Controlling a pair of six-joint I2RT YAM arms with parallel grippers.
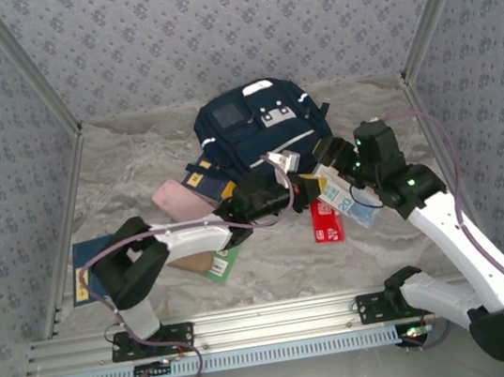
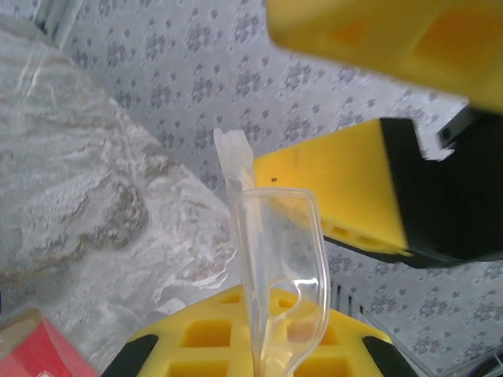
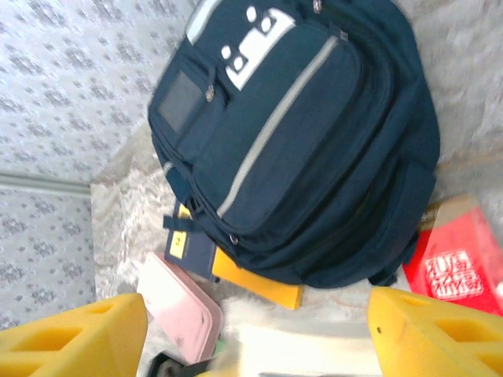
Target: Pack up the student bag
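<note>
We log the left gripper point(image 2: 259, 322) shut on a clear plastic piece point(image 2: 277, 251) and the right gripper point(image 3: 255, 305) spread wide and empty, with the student bag point(image 3: 299, 141) lying just beyond the right fingertips, its long axis slanting across their gap, so the right arm seems better placed.

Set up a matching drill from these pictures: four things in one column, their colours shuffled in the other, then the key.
Things
1. student bag
2. soft case left of the bag
3. flat packet on the table, nearer than the bag
4. plastic strip clamped in the left gripper

Colours
A. clear
B. red
C. navy blue
D. pink

Pairs: 1-C, 2-D, 3-B, 4-A
</note>
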